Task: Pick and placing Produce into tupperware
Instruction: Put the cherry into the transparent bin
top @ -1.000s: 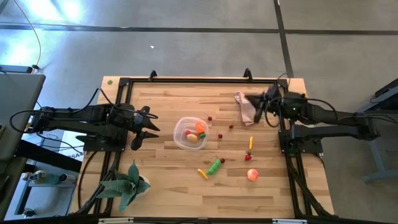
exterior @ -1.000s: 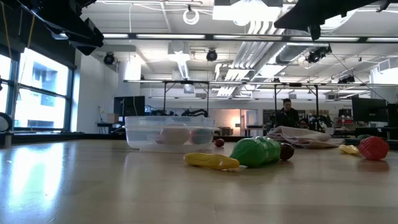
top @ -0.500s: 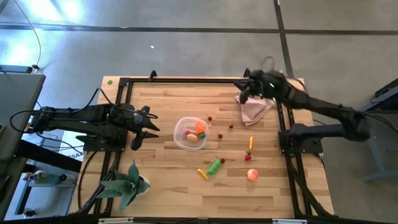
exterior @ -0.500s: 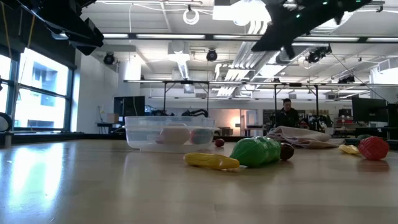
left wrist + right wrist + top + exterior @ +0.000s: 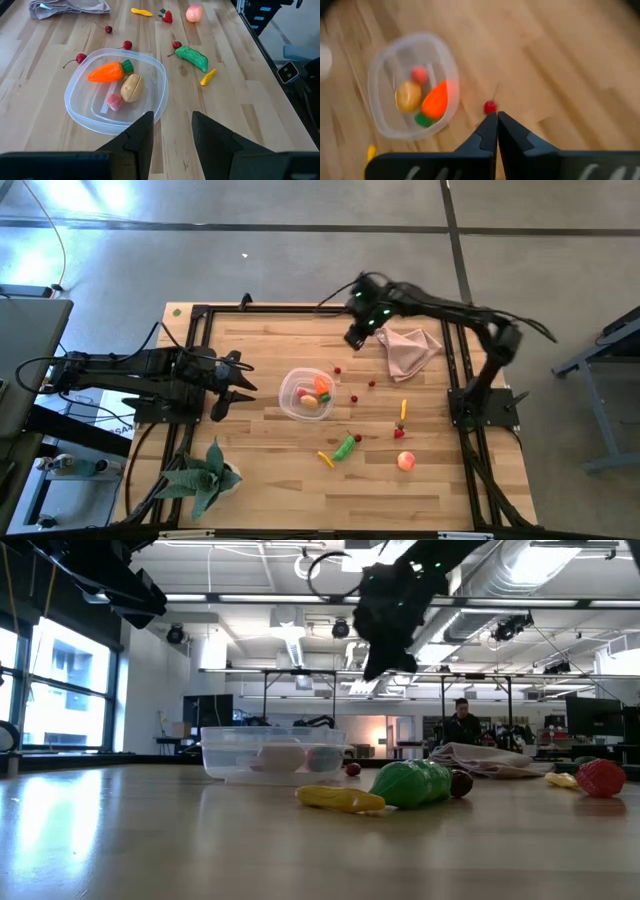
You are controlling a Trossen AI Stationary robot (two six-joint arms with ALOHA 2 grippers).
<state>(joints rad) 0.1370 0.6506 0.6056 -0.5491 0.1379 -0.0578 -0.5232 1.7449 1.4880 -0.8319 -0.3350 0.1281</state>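
Note:
The tupperware is a clear round tub near the table's middle, also in the left wrist view and right wrist view. It holds an orange carrot, a tan lump and a pink piece. On the wood lie red cherries, a green pepper, yellow pieces, a strawberry and a peach. My left gripper is open, left of the tub. My right gripper is shut and empty, high above the far side, over a cherry.
A pink cloth lies crumpled near the far right corner, just right of my right gripper. A green spiky plant stands at the near left corner. Black frame rails run along the table's edges. A person stands far behind.
My right arm has swung from the table's right edge toward the left, passing over the pink cloth, and its gripper now hangs high over the far side just beyond the tub. My left arm has kept still.

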